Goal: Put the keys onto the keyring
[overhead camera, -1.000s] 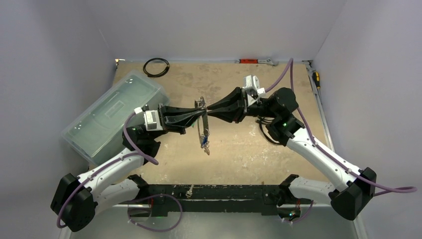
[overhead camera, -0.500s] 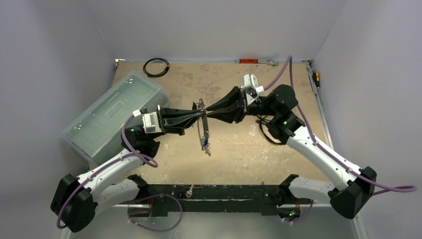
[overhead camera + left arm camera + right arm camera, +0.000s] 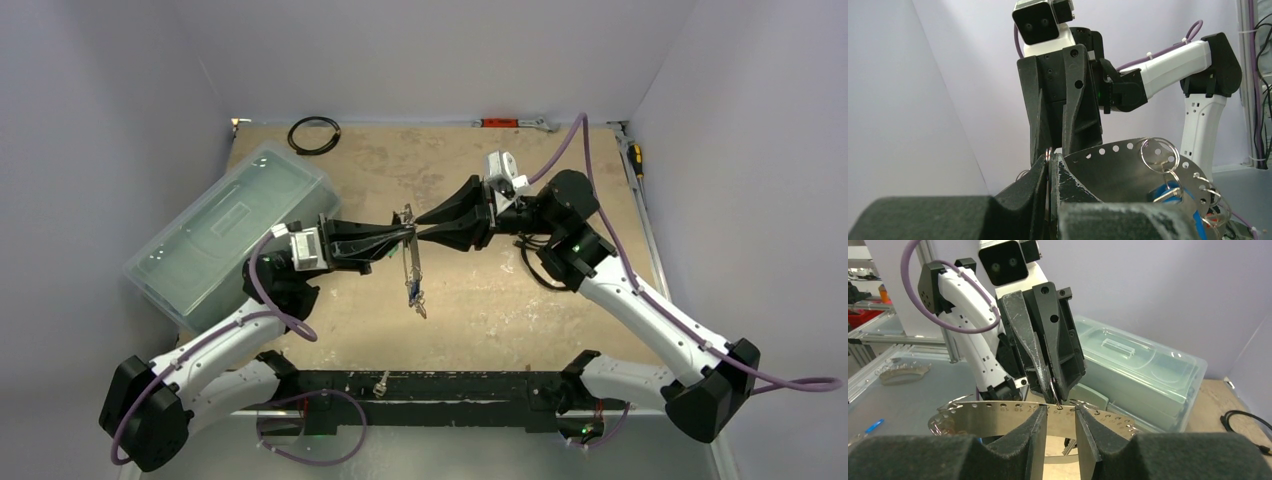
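You have the keyring (image 3: 1118,165) up in the air over the middle of the table (image 3: 480,300), so the job looks well under way. At least two keys (image 3: 1168,192) already hang from it on split rings (image 3: 1159,155), one with a blue tag and one with a red tag; I cannot tell whether more are on.

Your left gripper (image 3: 1049,162) is clamped tight on a small wire ring (image 3: 1048,151) at the keyring's top edge, and the keyring seems to hang from that pinch. Your right gripper (image 3: 1060,415) faces it from the right with its jaws partly apart, straddling the keyring's edge and gripping nothing I can see.

No loose keys show on the table, so what is left is probably seating this wire ring. A small object (image 3: 380,382) on the near rail (image 3: 450,385) is too tiny to identify.
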Controlling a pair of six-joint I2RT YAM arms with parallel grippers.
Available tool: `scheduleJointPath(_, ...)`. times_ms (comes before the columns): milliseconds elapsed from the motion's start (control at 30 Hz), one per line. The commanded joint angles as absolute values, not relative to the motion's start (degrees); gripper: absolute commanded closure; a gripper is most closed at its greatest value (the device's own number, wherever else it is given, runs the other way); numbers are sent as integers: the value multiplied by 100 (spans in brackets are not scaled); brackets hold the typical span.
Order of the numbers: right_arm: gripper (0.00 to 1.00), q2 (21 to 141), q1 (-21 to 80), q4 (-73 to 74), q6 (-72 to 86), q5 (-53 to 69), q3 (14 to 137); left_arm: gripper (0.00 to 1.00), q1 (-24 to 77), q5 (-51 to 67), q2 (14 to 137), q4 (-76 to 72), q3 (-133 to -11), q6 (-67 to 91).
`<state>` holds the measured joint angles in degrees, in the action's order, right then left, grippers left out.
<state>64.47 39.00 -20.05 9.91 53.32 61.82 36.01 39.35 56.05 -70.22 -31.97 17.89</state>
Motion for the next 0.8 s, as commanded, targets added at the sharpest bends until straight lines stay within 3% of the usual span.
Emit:
scheduleJointPath(0,70,6231,4087,-2007,725,5107,6407,100,3656,4319,5705,-6162,-3301,1556)
scheduleJointPath(333,77,6238,4147,-1549,408,5048,6524,100,3664,4601,5798,-5952,-3458,1596)
scheduleJointPath(533,87,6330,4341,-1108,51,4934,6618,100,3665,4768,5869,-5540,-3614,1446)
scheduleJointPath(667,100,6434,4559,-763,-368,4772,6720,100,3662,4894,5993,-5506,-3668,1522)
scheduleJointPath(767,100,6453,4614,-733,-487,4610,6684,100,3666,5000,6083,-5419,-3713,1538)
